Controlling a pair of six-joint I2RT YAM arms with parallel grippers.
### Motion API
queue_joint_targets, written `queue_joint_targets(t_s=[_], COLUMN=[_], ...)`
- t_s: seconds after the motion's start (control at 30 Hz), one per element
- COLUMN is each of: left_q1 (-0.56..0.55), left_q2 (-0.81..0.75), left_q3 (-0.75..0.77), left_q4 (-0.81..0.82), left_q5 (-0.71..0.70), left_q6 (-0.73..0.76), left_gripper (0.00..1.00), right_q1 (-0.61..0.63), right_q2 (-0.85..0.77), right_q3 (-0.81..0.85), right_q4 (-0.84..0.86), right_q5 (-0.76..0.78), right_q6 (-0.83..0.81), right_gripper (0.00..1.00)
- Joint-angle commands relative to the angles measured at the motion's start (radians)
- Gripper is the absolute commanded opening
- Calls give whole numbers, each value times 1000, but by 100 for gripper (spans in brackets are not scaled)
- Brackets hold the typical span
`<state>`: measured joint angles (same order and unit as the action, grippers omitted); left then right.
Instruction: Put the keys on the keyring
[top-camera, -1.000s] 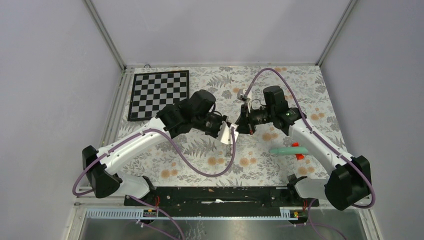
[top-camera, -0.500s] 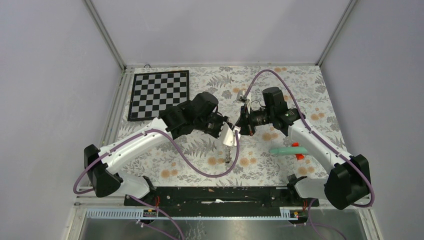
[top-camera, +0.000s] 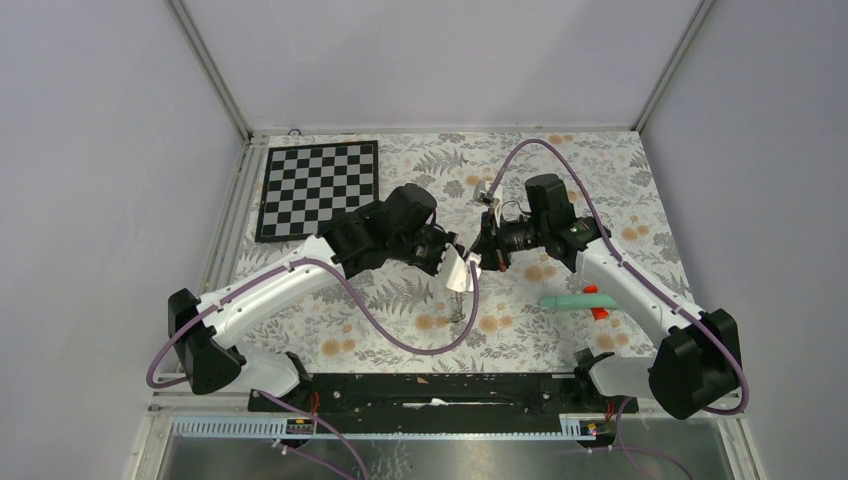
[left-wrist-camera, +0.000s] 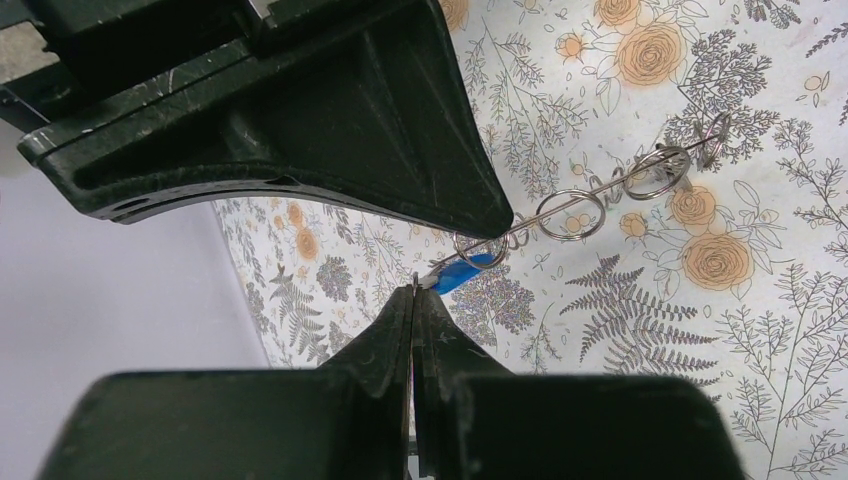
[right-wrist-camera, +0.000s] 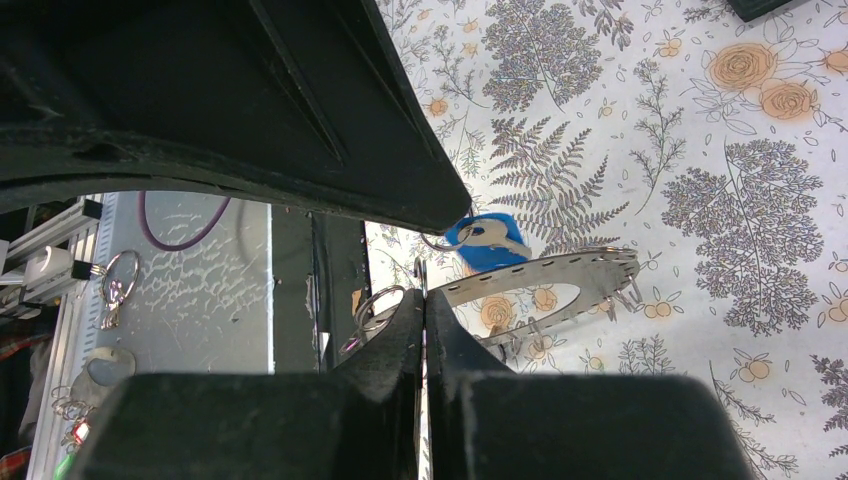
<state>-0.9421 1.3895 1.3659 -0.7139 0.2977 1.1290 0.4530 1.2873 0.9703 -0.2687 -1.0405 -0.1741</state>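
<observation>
Over the middle of the flowered table (top-camera: 620, 180), my two arms meet almost tip to tip. The left gripper (top-camera: 452, 262) comes in from 8 o'clock and the right gripper (top-camera: 481, 256) from 4 o'clock, both raised above the cloth.

The keyring (right-wrist-camera: 545, 278) is up in the air between them. From overhead I see it as a pale plate hanging at the left gripper's tip, toward 6 o'clock. On the right wrist camera it is a flat metal band with a row of small holes, running out toward 3 o'clock from my fingertips. On the left wrist camera it is edge-on, a thin line slanting toward 2 o'clock with small wire rings (left-wrist-camera: 570, 214) strung along it.

The blue key (right-wrist-camera: 500, 252) sits at the near end of that line, just beside the left fingertips and just above the band. I cannot tell whether it is threaded on.

The left fingers (left-wrist-camera: 385, 350) are pressed together and appear to pinch the keyring's edge. The right fingers (right-wrist-camera: 450, 350) are pressed together too, with a thin strip of metal at the seam. I cannot tell what that strip belongs to.

A chequered board (top-camera: 318, 188) lies at 10 o'clock from the grippers. A teal stick (top-camera: 568, 300) lies at 4 o'clock, with a red piece (top-camera: 599, 312) touching it.
</observation>
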Motion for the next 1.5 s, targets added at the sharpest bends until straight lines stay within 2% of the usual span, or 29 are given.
queue_joint_targets(t_s=[0.0, 0.37, 1.1, 1.47], left_q1=[-4, -10, -55, -63], left_q2=[-13, -18, -7, -6], left_q3=[-7, -15, -55, -51], left_q4=[34, 22, 31, 31], left_q5=[2, 31, -108, -113], left_q6=[18, 41, 108, 107], left_gripper=[0, 0, 0, 0], right_q1=[9, 9, 7, 2], right_q2=[-19, 19, 53, 67], right_q3=[6, 21, 35, 36], right_q4=[22, 25, 33, 46], right_q5=[-34, -40, -67, -75], right_q6=[-4, 11, 45, 63], right_gripper=[0, 0, 0, 0])
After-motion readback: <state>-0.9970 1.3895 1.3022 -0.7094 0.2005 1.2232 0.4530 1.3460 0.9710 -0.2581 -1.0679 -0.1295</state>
